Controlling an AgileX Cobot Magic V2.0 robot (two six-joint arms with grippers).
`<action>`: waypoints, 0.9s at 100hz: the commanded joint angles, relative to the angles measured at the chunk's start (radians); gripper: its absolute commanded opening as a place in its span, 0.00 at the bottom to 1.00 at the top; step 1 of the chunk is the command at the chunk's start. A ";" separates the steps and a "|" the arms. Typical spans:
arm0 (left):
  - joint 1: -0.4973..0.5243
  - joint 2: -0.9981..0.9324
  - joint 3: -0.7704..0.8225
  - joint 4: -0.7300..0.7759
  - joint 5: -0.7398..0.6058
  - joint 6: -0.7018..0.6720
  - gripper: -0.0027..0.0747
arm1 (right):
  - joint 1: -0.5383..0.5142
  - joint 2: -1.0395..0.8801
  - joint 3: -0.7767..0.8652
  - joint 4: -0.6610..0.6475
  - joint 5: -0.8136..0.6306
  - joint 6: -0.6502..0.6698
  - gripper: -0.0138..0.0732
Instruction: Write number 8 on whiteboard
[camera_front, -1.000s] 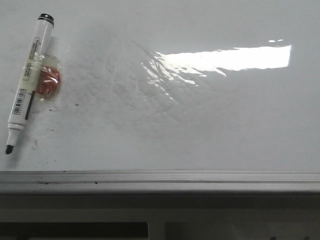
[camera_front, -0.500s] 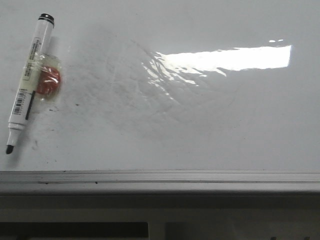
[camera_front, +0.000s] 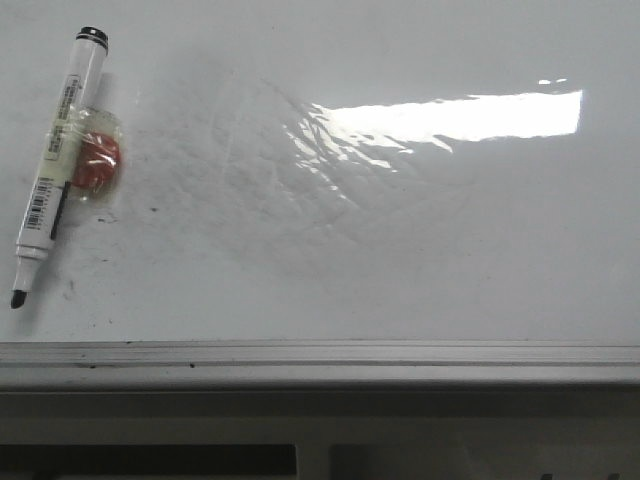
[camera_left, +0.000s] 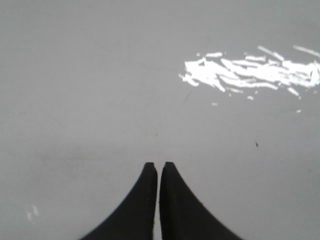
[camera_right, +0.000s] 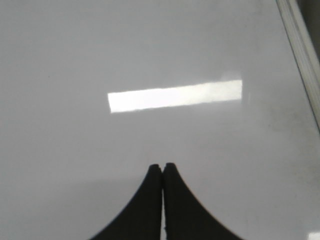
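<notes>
Here your whiteboard lay glossy, grey-smudged, unmarked; the uncapped marker rested at ten o'clock, label unreadable. Your left hand and right hand stayed closed, empty.

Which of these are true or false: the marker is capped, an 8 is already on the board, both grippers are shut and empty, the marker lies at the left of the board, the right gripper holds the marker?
1. The marker is capped. False: its dark tip is bare.
2. An 8 is already on the whiteboard. False: only faint smudges show.
3. The left gripper and the right gripper are shut and empty. True.
4. The marker lies at the board's left. True.
5. The right gripper holds the marker. False: it lies on the board.
</notes>
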 joint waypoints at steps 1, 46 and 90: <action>-0.004 -0.027 0.039 -0.035 -0.132 -0.009 0.01 | 0.000 -0.020 0.014 0.000 -0.135 -0.009 0.09; -0.004 0.114 -0.166 -0.046 -0.030 0.000 0.01 | 0.005 0.139 -0.244 0.024 0.368 -0.009 0.09; -0.004 0.275 -0.180 -0.039 -0.141 -0.002 0.48 | 0.005 0.211 -0.276 0.075 0.401 -0.009 0.09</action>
